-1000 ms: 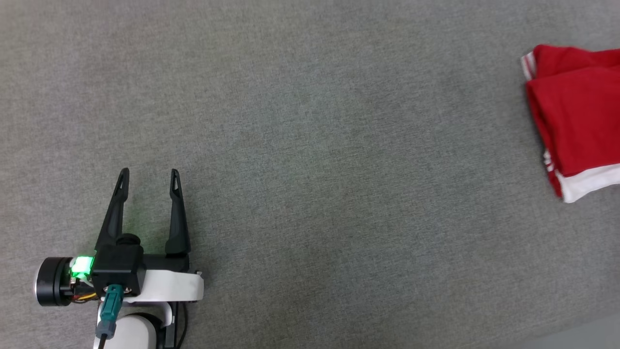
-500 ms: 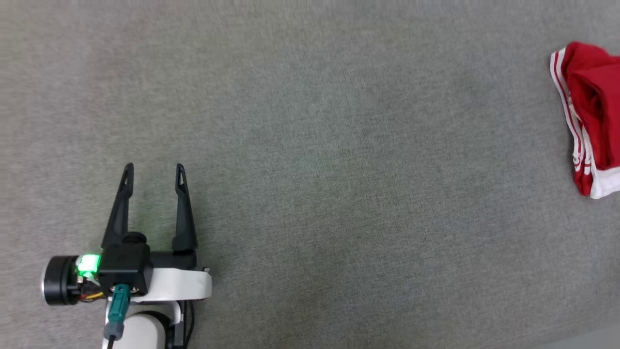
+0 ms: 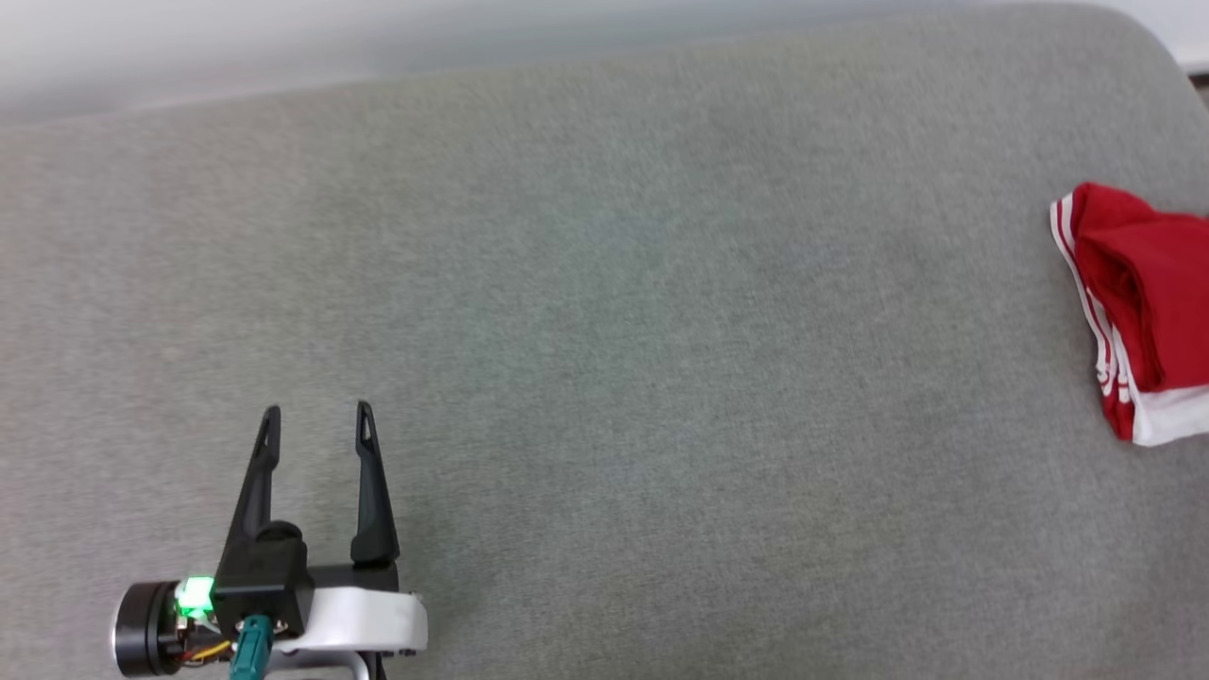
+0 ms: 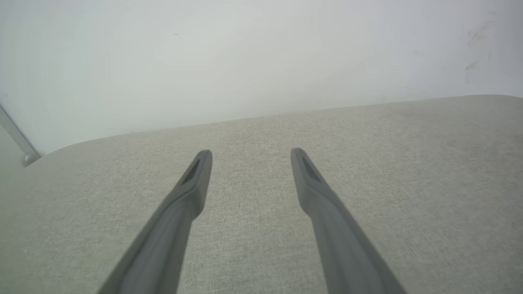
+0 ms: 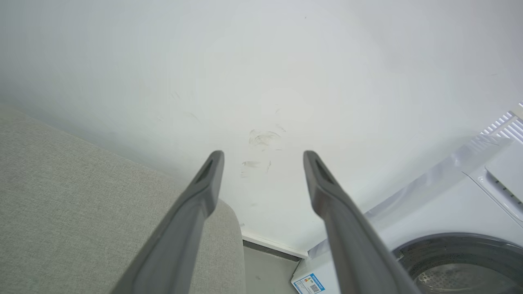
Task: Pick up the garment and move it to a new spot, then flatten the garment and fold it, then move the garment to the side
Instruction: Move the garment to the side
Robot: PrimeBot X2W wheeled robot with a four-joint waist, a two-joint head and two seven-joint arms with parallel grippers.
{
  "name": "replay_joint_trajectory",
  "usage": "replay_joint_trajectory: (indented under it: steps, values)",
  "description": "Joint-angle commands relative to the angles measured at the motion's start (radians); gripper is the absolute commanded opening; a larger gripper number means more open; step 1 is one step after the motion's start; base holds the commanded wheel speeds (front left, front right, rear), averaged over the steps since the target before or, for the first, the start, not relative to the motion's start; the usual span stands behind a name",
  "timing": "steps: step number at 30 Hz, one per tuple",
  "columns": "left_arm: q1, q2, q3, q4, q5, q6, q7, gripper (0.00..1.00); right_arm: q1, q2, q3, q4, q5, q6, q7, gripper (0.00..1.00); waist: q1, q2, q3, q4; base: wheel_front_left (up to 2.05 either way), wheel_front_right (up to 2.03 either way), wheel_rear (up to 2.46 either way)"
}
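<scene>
- Garment (image 3: 1148, 307): a folded red bundle at the 3 o'clock edge of the head view, lying on the grey cushion (image 3: 604, 331) and cut off by the frame's right edge
- Its long axis runs roughly from 12 to 6 o'clock, leaning slightly towards 11–5
- The red-and-white striped trim runs along its 9 o'clock side; a white band closes the 6 o'clock end
- Left gripper (image 3: 317, 409) sits at 7 o'clock in the head view with fingers pointing to 12, well apart from the garment; a green light (image 3: 196, 595) glows at its wrist
- Left wrist view: left gripper (image 4: 251, 152) has its fingers spread, with nothing between them, above the cushion and facing a pale wall (image 4: 261, 53)
- Right gripper (image 5: 263, 154): fingers spread with nothing held; cushion corner at 8 o'clock, white washing machine (image 5: 441, 212) at 4 o'clock
- Writing: a blue-and-white sticker (image 5: 308, 283) on the machine carries a square code; its print is too small to read
</scene>
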Motion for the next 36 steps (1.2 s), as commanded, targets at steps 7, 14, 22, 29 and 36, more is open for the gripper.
replay_joint_trajectory:
  steps: [7,14,22,29,36]
  values:
    - [0.051,-0.015,0.001,0.019,-0.007,0.000,-0.002,1.00,0.223,0.160,-0.102,-0.289,-0.008,-0.001,-0.022,1.00,0.0000,0.0000,-0.106,0.067,0.00,0.00,0.00]
    - [0.085,-0.023,-0.002,0.041,-0.010,-0.006,-0.002,1.00,0.486,0.277,-0.147,-0.522,0.047,-0.001,-0.023,1.00,0.0000,0.0000,-0.172,0.110,0.00,0.00,0.00]
    - [0.108,-0.026,-0.008,0.062,0.001,-0.019,-0.002,1.00,0.723,0.386,-0.182,-0.616,0.088,-0.001,-0.023,1.00,0.0000,0.0000,-0.223,0.141,0.00,0.00,0.00]
    - [0.141,-0.028,-0.005,0.072,0.005,-0.020,-0.002,1.00,0.921,0.474,-0.242,-0.680,0.096,-0.001,-0.023,1.00,0.0000,0.0000,-0.266,0.152,0.00,0.00,0.00]
    - [0.172,-0.025,0.006,0.063,0.009,-0.027,-0.002,1.00,1.043,0.520,-0.255,-0.734,0.104,-0.001,-0.023,1.00,0.0000,0.0000,-0.291,0.150,0.00,0.00,0.00]
